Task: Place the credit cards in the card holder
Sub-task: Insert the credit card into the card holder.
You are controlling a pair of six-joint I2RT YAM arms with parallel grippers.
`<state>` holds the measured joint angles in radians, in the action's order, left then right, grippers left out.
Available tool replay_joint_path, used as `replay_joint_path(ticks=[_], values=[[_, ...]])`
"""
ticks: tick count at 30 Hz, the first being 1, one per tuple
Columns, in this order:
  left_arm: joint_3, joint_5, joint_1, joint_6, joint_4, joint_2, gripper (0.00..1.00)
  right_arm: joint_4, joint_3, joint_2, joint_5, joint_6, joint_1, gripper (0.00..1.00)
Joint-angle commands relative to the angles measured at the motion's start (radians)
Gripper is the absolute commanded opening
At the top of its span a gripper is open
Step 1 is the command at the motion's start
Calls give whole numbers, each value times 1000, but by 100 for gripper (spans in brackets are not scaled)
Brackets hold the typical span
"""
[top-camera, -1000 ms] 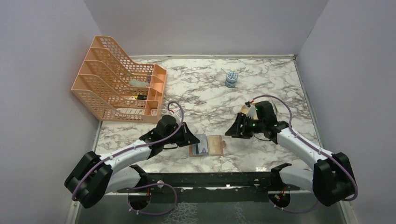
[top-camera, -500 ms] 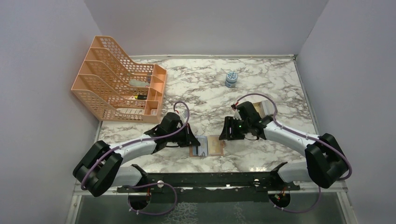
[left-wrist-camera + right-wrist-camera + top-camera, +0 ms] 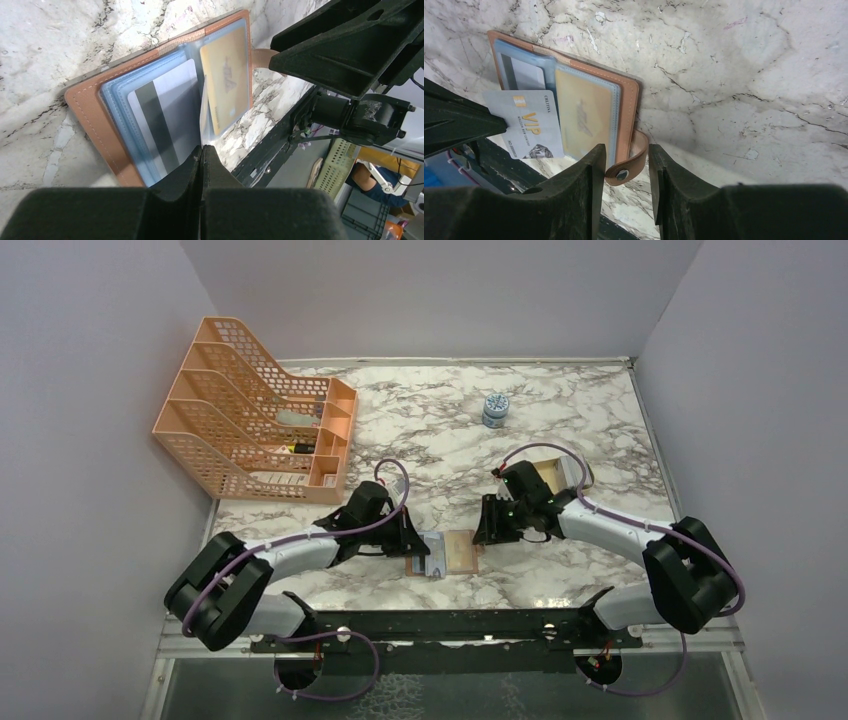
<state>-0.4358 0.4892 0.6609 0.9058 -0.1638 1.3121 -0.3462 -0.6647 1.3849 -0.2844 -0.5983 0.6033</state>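
Note:
The card holder (image 3: 461, 556) lies open near the table's front edge. It is tan leather with clear sleeves. In the left wrist view a gold card (image 3: 226, 80) sits in one sleeve and a grey card with a black stripe (image 3: 167, 117) in the other. My left gripper (image 3: 202, 149) is shut on a grey VIP card (image 3: 531, 131), held on edge over the open holder (image 3: 90, 115). My right gripper (image 3: 627, 149) is open, its jaws on either side of the holder's strap (image 3: 631, 165) with its snap button. In the top view the left gripper (image 3: 418, 543) and right gripper (image 3: 483, 533) flank the holder.
An orange mesh file rack (image 3: 255, 425) stands at the back left. A small blue-white jar (image 3: 494, 410) stands at the back middle. A beige tray (image 3: 552, 471) shows partly behind my right arm. The table's black front rail (image 3: 450, 625) runs just below the holder.
My right gripper has moved left and down to the holder's strap. My left gripper has come down slightly over the holder with the card.

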Motion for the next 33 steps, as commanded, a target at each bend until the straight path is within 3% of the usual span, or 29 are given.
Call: replay_joint_path(ticks=[1, 14, 33], values=[[-21, 31, -4, 9, -44, 21, 0, 24, 14, 3, 31, 11, 9, 36], [-40, 37, -4, 24, -23, 2, 0, 18, 25, 0, 48, 18, 10, 27], [-49, -15, -6, 35, 37, 45, 0, 19, 33, -7, 48, 18, 10, 23]])
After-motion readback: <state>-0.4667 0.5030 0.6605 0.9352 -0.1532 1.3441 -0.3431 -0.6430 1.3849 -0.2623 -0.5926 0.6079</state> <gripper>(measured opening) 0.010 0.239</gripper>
